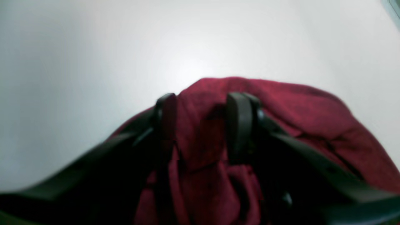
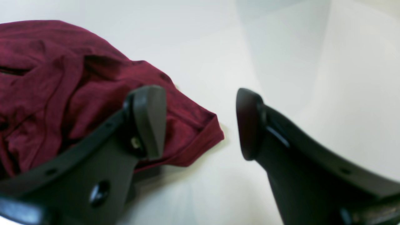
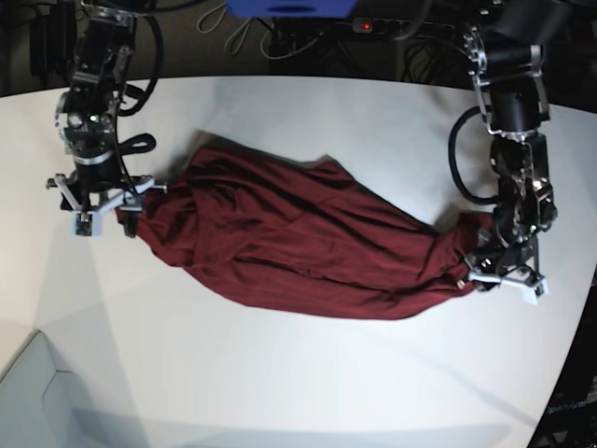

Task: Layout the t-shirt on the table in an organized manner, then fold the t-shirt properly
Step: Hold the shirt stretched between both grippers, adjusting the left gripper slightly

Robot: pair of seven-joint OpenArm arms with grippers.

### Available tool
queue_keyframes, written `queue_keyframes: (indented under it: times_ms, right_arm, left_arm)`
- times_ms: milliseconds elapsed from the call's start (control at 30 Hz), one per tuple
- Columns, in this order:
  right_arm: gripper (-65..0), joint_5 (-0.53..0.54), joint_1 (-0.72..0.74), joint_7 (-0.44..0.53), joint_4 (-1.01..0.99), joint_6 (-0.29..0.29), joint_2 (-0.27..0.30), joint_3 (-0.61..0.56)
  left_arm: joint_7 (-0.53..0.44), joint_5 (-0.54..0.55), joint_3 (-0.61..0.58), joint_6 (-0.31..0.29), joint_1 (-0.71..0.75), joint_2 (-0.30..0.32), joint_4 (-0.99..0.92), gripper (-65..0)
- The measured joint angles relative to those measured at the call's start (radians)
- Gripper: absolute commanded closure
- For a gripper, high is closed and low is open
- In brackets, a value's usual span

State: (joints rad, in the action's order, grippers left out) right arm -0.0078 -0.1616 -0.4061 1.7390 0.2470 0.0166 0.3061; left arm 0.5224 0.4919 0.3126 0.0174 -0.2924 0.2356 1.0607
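Jaws: left gripper (image 1: 201,125) straddles bunched maroon t-shirt (image 3: 298,247), grip uncertain; right gripper (image 2: 200,123) parted, empty; shirt crumpled lengthwise on table (image 3: 308,383).

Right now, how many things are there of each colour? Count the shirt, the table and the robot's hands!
Dark red: 1, the t-shirt
White: 1, the table
Black: 2, the left gripper and the right gripper
Total: 4
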Motion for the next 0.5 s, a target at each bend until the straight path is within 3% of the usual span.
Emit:
queue_keyframes:
  times_ms: [133, 333, 500]
  right_arm:
    - [-35.9, 0.000, 0.000, 0.000, 0.000, 0.000, 0.000, 0.000]
    - [-35.9, 0.000, 0.000, 0.000, 0.000, 0.000, 0.000, 0.000]
    - [-35.9, 0.000, 0.000, 0.000, 0.000, 0.000, 0.000, 0.000]
  left_arm:
    - [0.001, -0.001, 0.000, -0.002, 0.002, 0.000, -0.003, -22.9]
    - [-0.002, -0.002, 0.000, -0.002, 0.001, -0.009, -0.007, -0.5]
    - [0.002, -0.002, -0.002, -0.001, 0.001, -0.025, -0.007, -0.1]
